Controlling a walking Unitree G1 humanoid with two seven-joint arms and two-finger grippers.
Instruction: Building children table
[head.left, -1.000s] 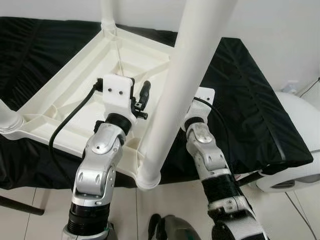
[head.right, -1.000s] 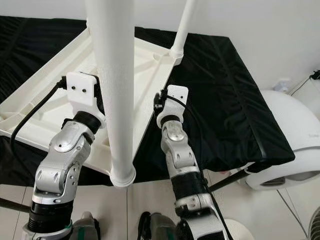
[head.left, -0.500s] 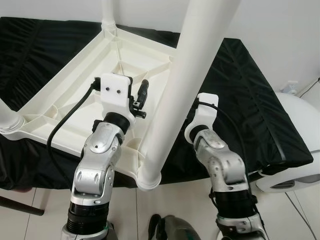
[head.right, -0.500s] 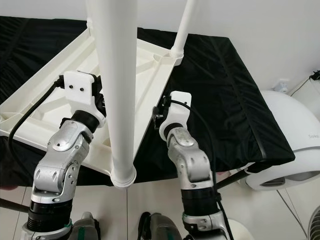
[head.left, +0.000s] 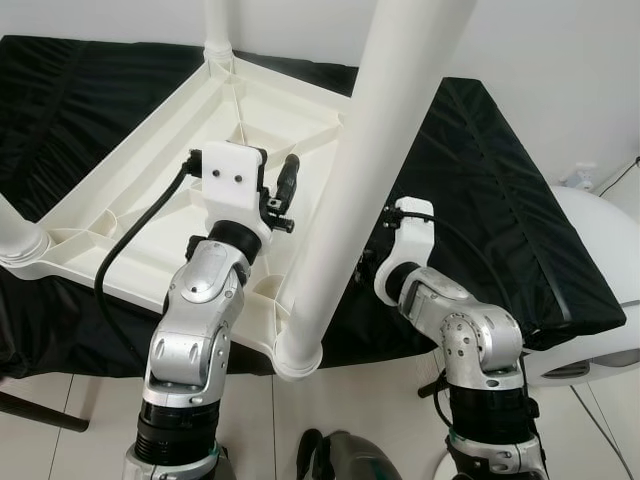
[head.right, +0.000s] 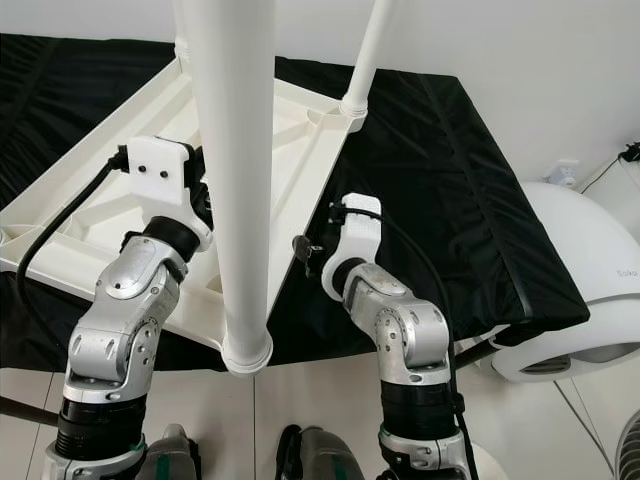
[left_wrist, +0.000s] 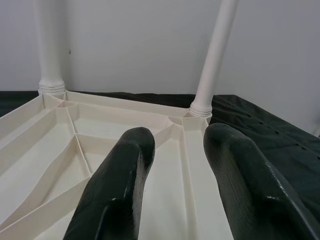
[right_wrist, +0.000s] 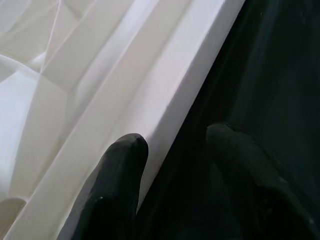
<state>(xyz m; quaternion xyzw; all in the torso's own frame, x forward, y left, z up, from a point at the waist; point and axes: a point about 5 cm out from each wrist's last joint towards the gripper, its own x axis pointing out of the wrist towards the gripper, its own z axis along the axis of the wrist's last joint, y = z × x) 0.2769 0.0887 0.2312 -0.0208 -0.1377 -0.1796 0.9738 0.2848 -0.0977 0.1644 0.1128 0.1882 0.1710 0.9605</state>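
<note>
A white plastic children's table (head.left: 130, 190) lies upside down on a black cloth. Its near leg (head.left: 350, 180) rises right in front of me, and two far legs (head.right: 365, 50) (head.left: 216, 25) stand in their corner sockets. My left gripper (left_wrist: 177, 145) hovers open over the ribbed underside, nothing between its fingers. My right gripper (right_wrist: 175, 145) is open low at the table's right rim (right_wrist: 165, 95). One finger lies over the white edge and the other over the cloth.
The black cloth (head.left: 500, 200) covers the support and drops off at the front and right. A white rounded appliance (head.left: 600, 230) stands at the right on the tiled floor. A dark rod (head.left: 40, 412) crosses the floor at the lower left. A white wall is behind.
My right arm has drawn back and folded, its elbow swinging outward and the wrist dropping to the table's right rim. The left gripper has barely shifted over the underside.
</note>
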